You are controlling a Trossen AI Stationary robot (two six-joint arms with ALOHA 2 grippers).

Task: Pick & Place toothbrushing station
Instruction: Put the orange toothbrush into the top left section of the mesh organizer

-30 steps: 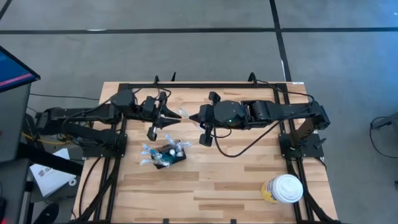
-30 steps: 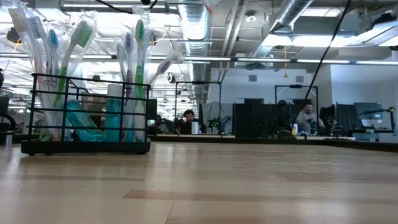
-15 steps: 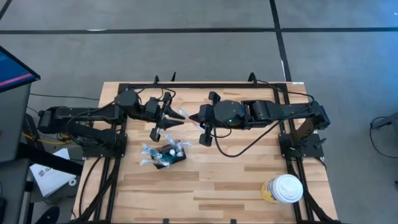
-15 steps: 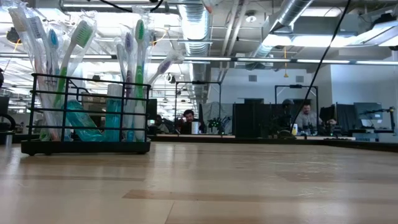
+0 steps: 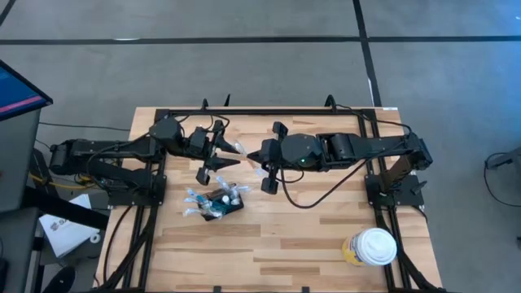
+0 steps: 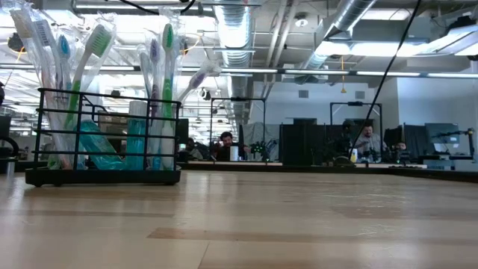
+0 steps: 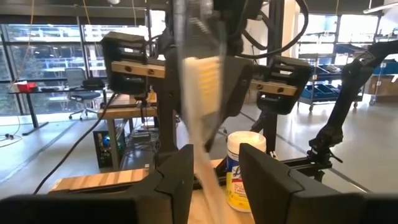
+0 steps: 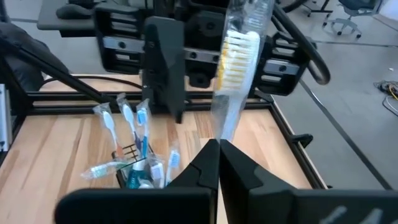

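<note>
Two dark arms meet over the far half of the pale, plank-grained wooden table [image 5: 309, 236], their grippers facing each other around a toothbrush sealed in clear, crinkly wrap [image 8: 239, 68]; its yellow-white bristles show in the right wrist view. The right gripper [image 5: 254, 155], reaching toward nine o'clock from its folded arm, has its fingers pressed together near the bristled end of that wrapped toothbrush. The left gripper [image 5: 230, 155], stretched toward three o'clock, has its fingers [image 7: 176, 180] spread apart, with the wrapped toothbrush standing between them; whether they touch it I cannot tell.

At about six o'clock from the left gripper, near it, stands the toothbrushing station [image 5: 221, 203], a small black box of thin wire bars, upright on the wood and crowded with wrapped brushes in white, blue and green. A white-lidded yellowish cup [image 5: 372, 247] sits well apart, near the five o'clock corner.

Compared with a second ago, the left gripper has moved slightly toward the right one and its fingers have widened; the station and cup have not shifted.
</note>
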